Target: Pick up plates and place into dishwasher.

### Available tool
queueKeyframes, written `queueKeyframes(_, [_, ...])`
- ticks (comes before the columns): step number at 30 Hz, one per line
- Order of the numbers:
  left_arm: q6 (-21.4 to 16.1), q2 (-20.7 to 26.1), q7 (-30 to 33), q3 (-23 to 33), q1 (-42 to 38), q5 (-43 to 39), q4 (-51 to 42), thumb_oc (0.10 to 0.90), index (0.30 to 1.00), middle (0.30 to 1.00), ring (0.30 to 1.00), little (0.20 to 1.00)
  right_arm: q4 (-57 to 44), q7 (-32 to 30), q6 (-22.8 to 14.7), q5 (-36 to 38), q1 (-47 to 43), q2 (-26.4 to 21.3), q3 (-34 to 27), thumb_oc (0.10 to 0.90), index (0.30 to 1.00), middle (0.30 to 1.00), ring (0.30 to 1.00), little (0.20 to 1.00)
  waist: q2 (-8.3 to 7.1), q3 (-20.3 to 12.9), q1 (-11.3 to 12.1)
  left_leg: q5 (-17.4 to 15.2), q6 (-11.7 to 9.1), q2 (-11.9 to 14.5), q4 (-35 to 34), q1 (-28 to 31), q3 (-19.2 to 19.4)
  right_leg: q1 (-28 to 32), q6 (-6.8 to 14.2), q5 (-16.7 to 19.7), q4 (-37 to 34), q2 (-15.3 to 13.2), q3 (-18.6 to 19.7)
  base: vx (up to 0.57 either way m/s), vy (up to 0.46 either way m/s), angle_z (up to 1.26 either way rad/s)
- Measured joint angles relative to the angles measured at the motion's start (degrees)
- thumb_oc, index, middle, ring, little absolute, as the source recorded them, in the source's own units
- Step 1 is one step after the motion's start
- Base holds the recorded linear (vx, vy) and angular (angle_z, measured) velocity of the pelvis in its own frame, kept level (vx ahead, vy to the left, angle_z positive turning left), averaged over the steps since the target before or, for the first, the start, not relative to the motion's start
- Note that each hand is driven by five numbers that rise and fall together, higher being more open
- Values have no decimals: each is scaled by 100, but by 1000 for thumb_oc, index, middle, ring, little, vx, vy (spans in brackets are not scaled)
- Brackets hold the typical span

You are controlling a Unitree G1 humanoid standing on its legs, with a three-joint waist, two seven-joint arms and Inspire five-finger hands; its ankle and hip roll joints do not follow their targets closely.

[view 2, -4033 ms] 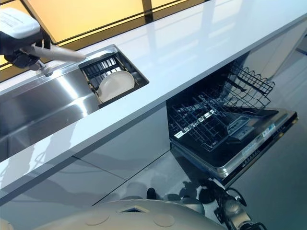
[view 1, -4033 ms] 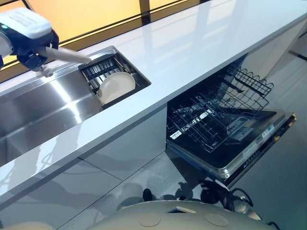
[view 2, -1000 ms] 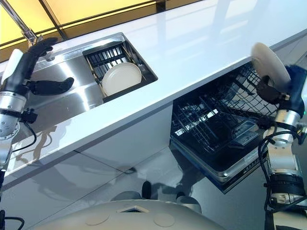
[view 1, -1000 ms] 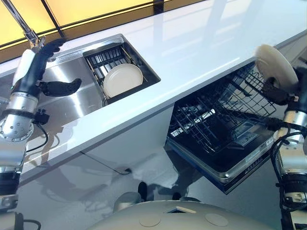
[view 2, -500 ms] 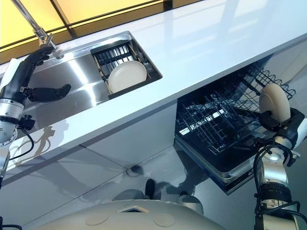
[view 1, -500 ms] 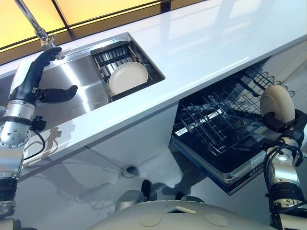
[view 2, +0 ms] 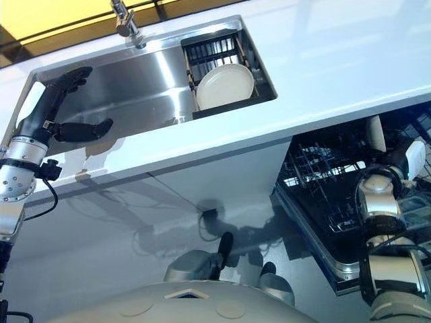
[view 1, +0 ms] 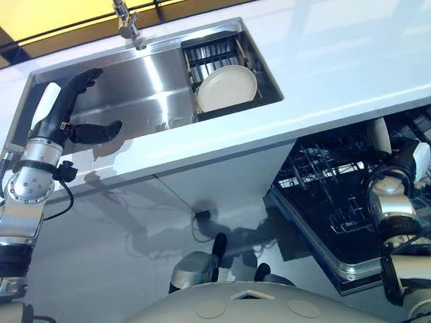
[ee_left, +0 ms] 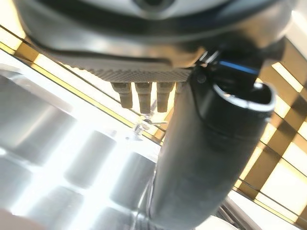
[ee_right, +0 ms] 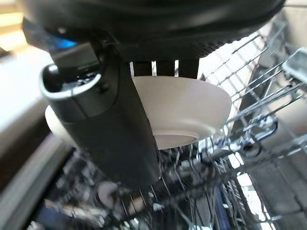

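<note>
My right hand [view 1: 402, 156] is shut on a cream plate [ee_right: 184, 112], pinching it between thumb and fingers. The held plate [view 1: 379, 136] is edge-on, low over the dishwasher's wire rack [view 1: 323, 192], under the countertop's edge. In the right wrist view the rack wires [ee_right: 249, 139] lie just beyond the plate. A second cream plate [view 1: 227, 88] leans in the black drying rack [view 1: 214, 55] at the sink's right end. My left hand [view 1: 71, 114] hovers open over the left part of the steel sink [view 1: 148, 87], fingers straight and thumb out.
A white countertop [view 1: 337, 54] runs across the scene, with the faucet [view 1: 128, 23] behind the sink. The open dishwasher door [view 1: 323, 249] juts out low at the right. Grey floor lies below the white cabinet front [view 1: 222, 182].
The camera has swung down and left. My right hand has lowered the plate from above the rack's far side down into the rack under the counter edge. The left hand stays over the sink.
</note>
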Motion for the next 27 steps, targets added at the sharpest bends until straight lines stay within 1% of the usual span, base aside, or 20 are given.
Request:
queueKeyframes(1, [1,14,0,0,-14,-4,0,800,900,900,900,900,86,42,56,-69,-71,-37,36,100,300,300,300,200,-18,11,5,23,33,-5,0,3,1,17,3,-7,0,-3,0,11,3,19])
queueKeyframes(5, [6,63,-3,-20,-138,-52,-4,800,900,900,900,900,738,726,542,-659,-522,-382,235,100,300,300,300,200,-156,99,42,31,44,-26,1,46,5,114,10,-74,0,-3,3,16,5,15])
queueKeyframes(9, [44,122,-41,-23,-138,-103,-3,800,900,900,900,900,1105,1167,890,-893,-560,-575,299,100,300,300,300,200,-234,149,50,31,44,-23,1,100,25,171,3,-87,0,2,13,31,6,2])
queueKeyframes(10, [77,122,-47,-34,-139,-103,-3,800,900,900,900,900,1176,1240,962,-979,-555,-575,303,292,465,465,465,392,-246,156,36,30,44,-25,0,143,54,215,3,-87,0,0,21,43,7,-5])
queueKeyframes(11, [97,122,-50,-39,-143,-103,-3,800,900,900,900,900,1207,1285,1029,-1093,-545,-576,308,306,476,476,476,406,-254,161,26,29,44,-24,0,168,83,237,4,-88,0,0,27,36,6,-5])
queueKeyframes(12, [128,123,-56,-65,-171,-103,-3,800,900,900,900,900,1228,1347,1102,-1225,-519,-575,312,358,521,521,521,458,-257,163,-4,27,42,-18,0,180,95,251,4,-88,0,4,34,35,4,-2])
queueKeyframes(13, [133,124,-65,-103,-205,-103,-3,800,900,900,900,900,1232,1387,1164,-1313,-484,-575,313,432,585,585,585,532,-258,164,-16,27,42,-15,0,190,95,260,4,-88,0,6,34,33,4,-1])
queueKeyframes(14, [133,124,-99,-161,-253,-103,-5,800,900,900,900,900,1231,1445,1226,-1456,-407,-575,314,756,862,862,862,856,-259,164,-25,25,40,-12,-1,221,99,289,4,-88,0,8,39,32,7,-1])
queueKeyframes(15, [133,124,-145,-187,-266,-103,-14,800,900,900,900,900,1224,1485,1245,-1604,-344,-575,314,800,900,900,900,900,-260,165,-39,2,12,-11,-1,255,105,309,4,-88,0,7,47,29,13,-4])
queueKeyframes(16, [133,124,-168,-188,-267,-103,-25,800,900,900,900,900,1200,1487,1252,-1675,-324,-575,314,800,900,900,900,900,-260,165,-55,-16,-9,-2,-2,269,122,312,4,-88,0,9,67,28,18,-10])
queueKeyframes(20, [134,124,-176,-187,-264,-103,-40,800,900,900,900,900,1007,1486,1389,-1724,-183,-580,282,800,900,900,900,900,-271,171,-50,-36,11,29,-2,325,235,312,3,-87,37,14,180,18,17,-14])
queueKeyframes(27, [136,122,-302,-177,-220,-103,-39,800,900,900,900,900,371,1514,1353,-1731,451,-583,235,800,900,900,900,900,-280,176,-117,-57,76,28,-2,406,380,333,4,-83,30,-6,336,8,18,-11])
